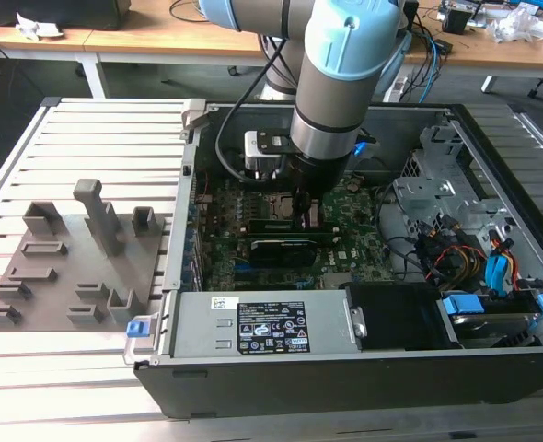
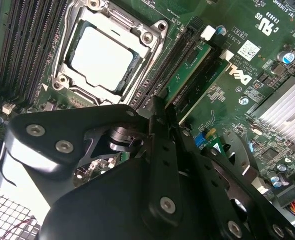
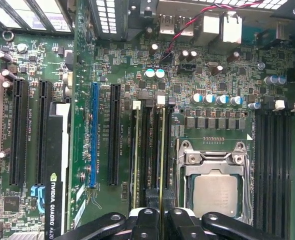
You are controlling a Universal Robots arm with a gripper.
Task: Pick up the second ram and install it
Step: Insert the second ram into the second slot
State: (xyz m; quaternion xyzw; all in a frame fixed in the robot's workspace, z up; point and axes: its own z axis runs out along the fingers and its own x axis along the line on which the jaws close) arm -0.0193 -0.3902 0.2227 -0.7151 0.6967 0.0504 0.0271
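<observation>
The second ram [image 3: 162, 150] stands on edge in a memory slot right beside the CPU socket [image 3: 215, 192], its thin top edge running away from my fingers. My gripper [image 3: 161, 220] is shut on the near end of that stick, one black finger on each face. In the second wrist view the stick's green face [image 2: 187, 67] runs from the gripper [image 2: 162, 107] to a white slot latch [image 2: 207, 32]. Another green stick [image 2: 207, 82] sits parallel in a slot farther from the socket. In the exterior view the gripper [image 1: 306, 214] is low inside the open computer case, over the motherboard [image 1: 345, 230].
A black graphics card [image 1: 285, 249] lies across the board just in front of the gripper. A grey fixture plate [image 1: 69, 267] with upright blocks sits on the slatted table at the exterior view's left. The power supply [image 1: 262, 322], drive cage and cables [image 1: 456, 239] crowd the case's front and right.
</observation>
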